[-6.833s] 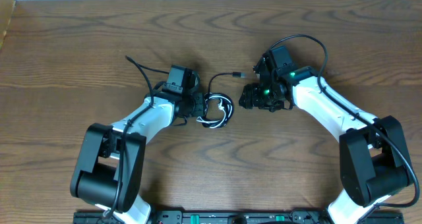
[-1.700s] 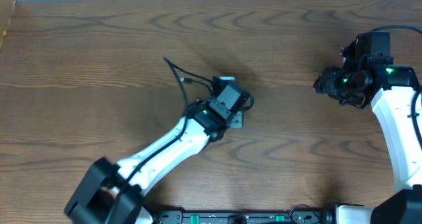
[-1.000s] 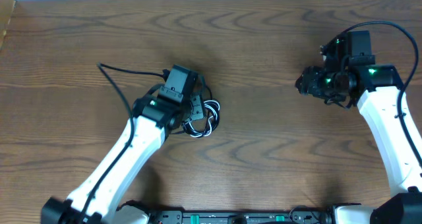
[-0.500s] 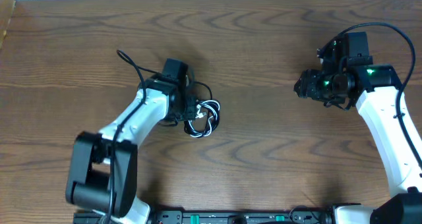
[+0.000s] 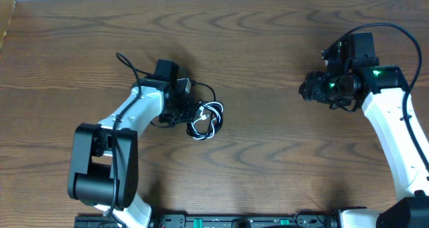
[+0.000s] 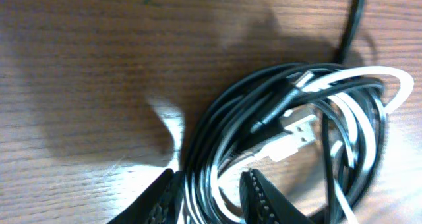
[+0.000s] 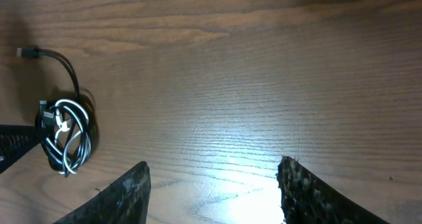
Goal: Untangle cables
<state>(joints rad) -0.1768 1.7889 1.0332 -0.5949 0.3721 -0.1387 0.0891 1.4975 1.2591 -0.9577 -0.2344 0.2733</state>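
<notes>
while the black and white cables [image 5: 206, 118] lie looped in one coil left of centre, midway between the table's [image 5: 268, 40] back and front edges, the left gripper [image 6: 208, 199] straddles the coil's outer strands, jaws narrow; whether they pinch cannot be told. the right gripper [image 7: 211, 184] hangs released, empty, near the right edge. judged step: new grasp. next, the left gripper likely must close on the strands.

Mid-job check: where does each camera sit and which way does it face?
Overhead: fixed above the table, looking straight down; both arms show, left gripper at the cables, right gripper far off.
Left wrist: on the left arm, close above the cables; its fingertips straddle some strands.
Right wrist: on the right arm, facing across wood toward the cables; open fingers below.
Shared: all three show the cables.
</notes>
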